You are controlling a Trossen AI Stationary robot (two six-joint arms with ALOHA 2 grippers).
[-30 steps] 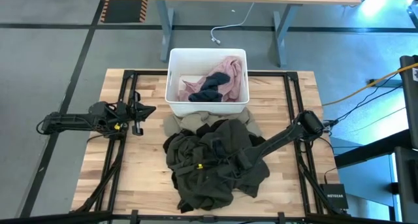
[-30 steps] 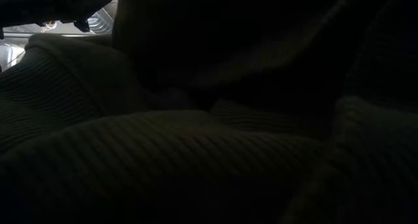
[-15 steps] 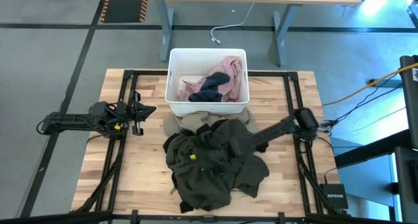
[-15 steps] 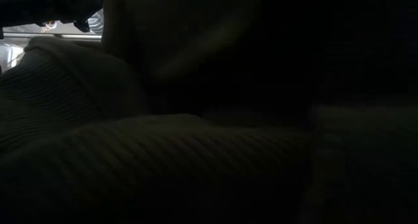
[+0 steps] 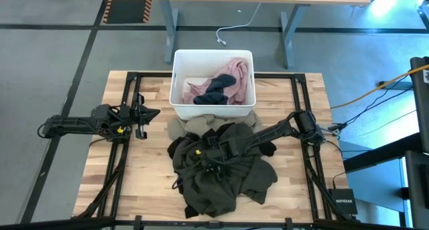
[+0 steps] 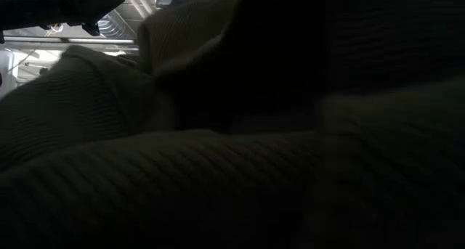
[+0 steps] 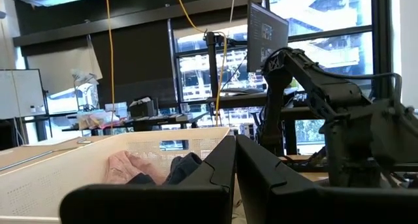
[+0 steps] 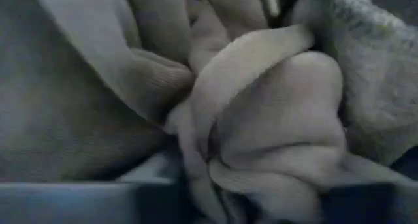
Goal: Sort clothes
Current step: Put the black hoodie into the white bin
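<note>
Overhead view of a wooden slatted table (image 5: 127, 190) carrying a heap of crumpled dark olive-green garments (image 5: 221, 173) at its centre. A black piece (image 5: 177, 147) lies at the heap's left edge, and a beige-tan piece (image 5: 194, 125) shows between the heap and a white rectangular plastic bin (image 5: 179, 82) at the table's far side. The bin holds a pale pink shirt (image 5: 231, 76) and a navy piece (image 5: 214, 91).

The right arm reaches from the right side of the table into the heap. The right pincer (image 5: 209, 156) is buried among the folds. Its wrist camera shows only a close bunch of pale ribbed cloth (image 8: 261, 119), and whether the fingers are spread or pinching fabric cannot be told.

The left pincer (image 5: 149, 114) waits at the left side of the table, well apart from the heap, its two dark fingers (image 7: 215, 178) pressed nearly together on nothing, pointing toward the bin.

Risks, as judged from this arrangement:
- The garments are tangled, so a lift may drag several pieces at once and mix the sort.
- A shallow pinch on a loose fold may slip free during the lift.
- Trailing fabric may catch on the bin rim and shift or tip the bin.
- The low camera is covered by ribbed fabric (image 6: 182, 184), leaving little view of the grasp.
</note>
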